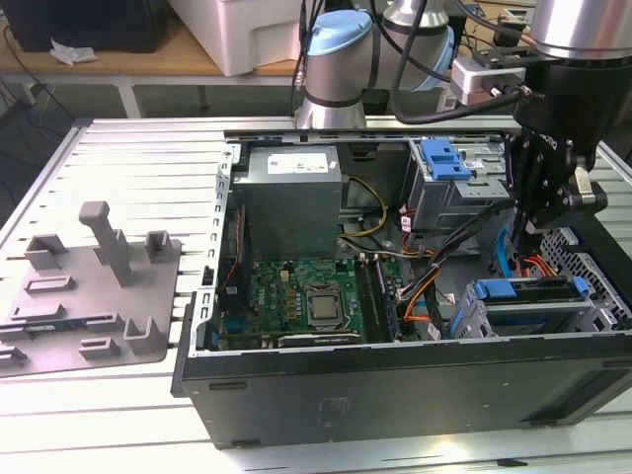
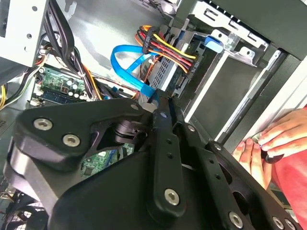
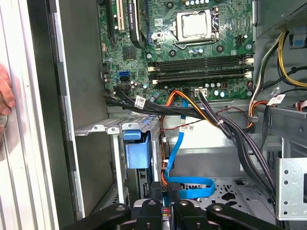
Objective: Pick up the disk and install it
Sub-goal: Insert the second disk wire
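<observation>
Black linkages of the tool (image 2: pixel 156 103) fill the foreground of the second wrist view. The fingers are seen drawn together, with nothing of the disk between them. The tips sit just beside the end of a blue data cable (image 2: pixel 125 64); whether that connector is pinched cannot be told.

Tool is positioned low inside the open PC case (image 1: pixel 395 400), over the drive-cage end at the exterior view's right.

Task status, as judged: the pick-up looks finished. The disk (image 1: pixel 523 289) is seen inside the lower drive cage (image 1: pixel 472 326), not in the tool and not on the counter (image 1: pixel 118 405). Install looks largely done. Full seating and latching cannot be confirmed.

Disk appearance: only the blue carrier edge is exposed, as separate blue pieces at the two ends of the cage mouth in the exterior view and as a blue block in the slot in the first wrist view. The metal body and label are hidden by the cage. No tilt is noted; the carrier appears to lie parallel with the cage rails.

Power leads (image 2: pixel 165 48) are bundled close to the cage. Connection to the disk cannot be told.

A person's hands are outside the case, beyond its rim. A grey fixture tray (image 1: pixel 89 296) lies on the counter, well apart from the case.
</observation>
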Action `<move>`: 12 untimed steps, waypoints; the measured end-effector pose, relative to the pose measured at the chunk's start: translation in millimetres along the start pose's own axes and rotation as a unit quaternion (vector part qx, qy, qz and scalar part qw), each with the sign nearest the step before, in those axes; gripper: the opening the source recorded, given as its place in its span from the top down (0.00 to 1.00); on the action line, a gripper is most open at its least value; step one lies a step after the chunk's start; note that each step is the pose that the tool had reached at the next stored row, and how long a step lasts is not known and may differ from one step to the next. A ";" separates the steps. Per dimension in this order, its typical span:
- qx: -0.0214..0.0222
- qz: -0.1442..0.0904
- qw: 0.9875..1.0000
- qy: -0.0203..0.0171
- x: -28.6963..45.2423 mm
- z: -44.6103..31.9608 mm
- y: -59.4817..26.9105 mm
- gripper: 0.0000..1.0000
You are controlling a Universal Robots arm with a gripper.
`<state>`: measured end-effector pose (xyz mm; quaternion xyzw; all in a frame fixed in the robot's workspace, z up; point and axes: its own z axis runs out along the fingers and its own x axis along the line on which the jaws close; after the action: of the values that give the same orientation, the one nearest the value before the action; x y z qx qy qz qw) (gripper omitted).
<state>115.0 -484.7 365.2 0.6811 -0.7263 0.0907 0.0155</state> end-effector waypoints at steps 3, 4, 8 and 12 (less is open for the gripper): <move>0.000 0.000 1.000 -0.001 2.5 0.5 -0.9 0.84; -0.004 0.000 1.000 -0.004 3.0 0.8 -3.3 0.84; -0.042 -0.010 0.999 -0.002 5.2 1.9 -9.9 0.84; -0.052 -0.029 0.998 -0.002 6.3 3.7 -24.0 0.84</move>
<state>138.7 -492.9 365.1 0.7007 -0.7098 0.0509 0.0518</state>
